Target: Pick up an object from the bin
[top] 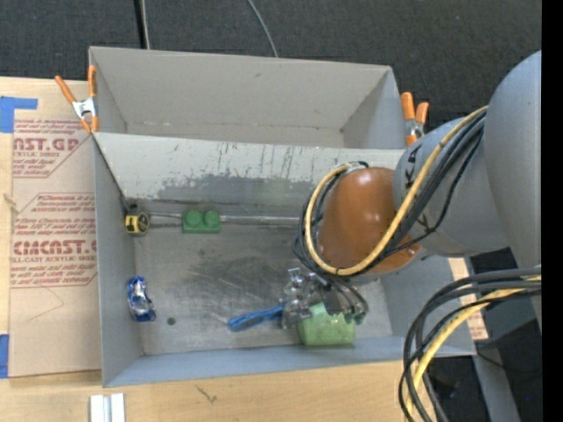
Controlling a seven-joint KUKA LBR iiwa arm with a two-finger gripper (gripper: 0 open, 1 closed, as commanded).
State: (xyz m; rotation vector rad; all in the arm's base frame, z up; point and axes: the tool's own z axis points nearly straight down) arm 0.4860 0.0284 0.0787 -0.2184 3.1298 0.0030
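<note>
First, close to the near wall of the grey bin, in its right corner, lies a light green blocky thing with a rough, uneven top. The hand is low in the bin, right at the upper left edge of this green thing and seems to touch it. Its metal parts are small and partly covered by the wrist, so I cannot tell if the hand is spread or pressed together, and also not if something is pinched in it. Just left of the hand, a thin blue tool lies flat on the bin floor. It looks like a small brush or a handle, it is a little tilted, and its right end reaches under the hand. Well apart from these, near the left wall, there is a crumpled blue and white wrapper. Above the hand sits the round orange cover of the wrist, with yellow and black cables looped around it, and the thick grey arm comes in from the right side. Farther back, along the foot of the far wall, a green toy brick with two studs lies flat. To the left of it, in the far left corner, rests a small yellow and black thing; it is too small to say what it is.
</note>
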